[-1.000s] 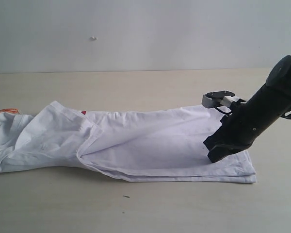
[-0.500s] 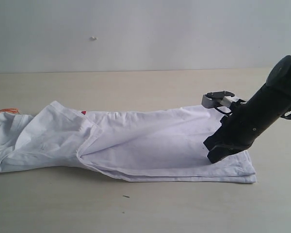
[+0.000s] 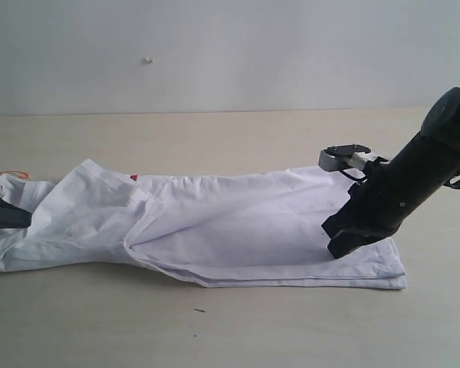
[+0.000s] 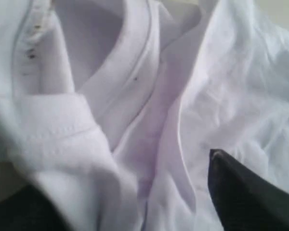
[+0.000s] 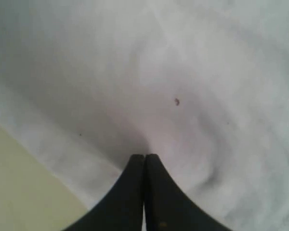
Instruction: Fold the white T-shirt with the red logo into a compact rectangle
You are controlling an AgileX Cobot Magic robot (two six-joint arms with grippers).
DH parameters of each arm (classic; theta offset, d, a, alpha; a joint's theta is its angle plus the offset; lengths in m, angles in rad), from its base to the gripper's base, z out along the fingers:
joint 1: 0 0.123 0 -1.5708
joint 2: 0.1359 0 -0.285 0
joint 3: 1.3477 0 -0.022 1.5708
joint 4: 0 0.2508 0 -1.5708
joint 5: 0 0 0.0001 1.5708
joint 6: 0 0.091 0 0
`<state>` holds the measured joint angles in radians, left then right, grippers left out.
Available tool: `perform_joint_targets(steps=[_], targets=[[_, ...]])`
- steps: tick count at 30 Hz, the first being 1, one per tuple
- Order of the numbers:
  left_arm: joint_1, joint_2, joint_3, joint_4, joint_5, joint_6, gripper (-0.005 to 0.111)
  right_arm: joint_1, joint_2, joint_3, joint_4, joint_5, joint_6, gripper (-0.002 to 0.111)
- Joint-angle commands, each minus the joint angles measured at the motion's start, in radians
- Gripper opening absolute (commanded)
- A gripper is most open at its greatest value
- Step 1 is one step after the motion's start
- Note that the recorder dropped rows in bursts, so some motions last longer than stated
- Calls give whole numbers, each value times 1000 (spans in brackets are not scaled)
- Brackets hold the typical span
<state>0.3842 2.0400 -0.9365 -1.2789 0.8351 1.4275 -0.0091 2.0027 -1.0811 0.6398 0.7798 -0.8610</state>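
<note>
Cloth of the white T-shirt (image 3: 238, 222) lies folded into a long strip across the table (image 3: 230, 138), with only a sliver of the red logo (image 3: 133, 178) showing at its far edge. At the shirt's collar end the left gripper (image 4: 123, 183) has its fingers (image 4: 245, 192) spread apart, bunched fabric between them. At the hem end the right gripper (image 5: 144, 161) is closed, its tips hovering just above the top layer.

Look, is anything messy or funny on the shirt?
Yes. The thin white cotton T-shirt lies flat on the exterior view's right, but its ribbed collar end, on the left, is bunched and crumpled.
</note>
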Motion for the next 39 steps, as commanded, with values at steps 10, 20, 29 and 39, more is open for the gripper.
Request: perform_joint_targets(steps=[10, 20, 29, 39], targets=[[-65, -11, 4, 46, -51, 9, 1, -2, -3, -4, 12, 12, -9, 0], [47, -207, -63, 182, -64, -108, 0, -2, -3, -4, 12, 12, -9, 0], [74, -330, -179, 154, 113, -210, 0, -2, -3, -4, 34, 12, -9, 0], [-296, -329, -203, 64, 164, -336, 0, -2, -3, -4, 131, 40, -79, 0]])
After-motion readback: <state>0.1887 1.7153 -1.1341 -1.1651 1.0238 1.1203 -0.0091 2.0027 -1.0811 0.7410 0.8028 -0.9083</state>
